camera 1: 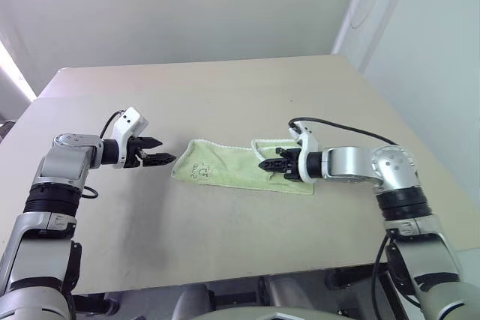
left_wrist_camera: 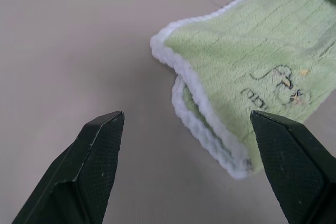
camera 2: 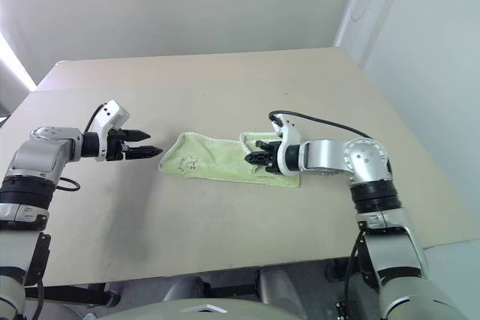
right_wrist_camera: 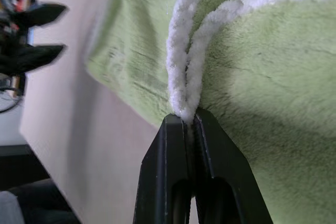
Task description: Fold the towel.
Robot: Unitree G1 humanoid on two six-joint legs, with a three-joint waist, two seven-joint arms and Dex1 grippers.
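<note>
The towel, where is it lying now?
The towel lies on the table between both arms; the open left gripper hovers off its left end, and the right gripper pinches its folded-over right end.

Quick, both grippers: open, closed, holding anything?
Left gripper: open, holding nothing, just off the towel's end.
Right gripper: closed on the towel's white edging.

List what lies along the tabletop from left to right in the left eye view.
Open left hand with two black fingers → small lime-green terry towel with white edging, lying on the beige table → right hand, shut on the towel's folded-over end.
</note>
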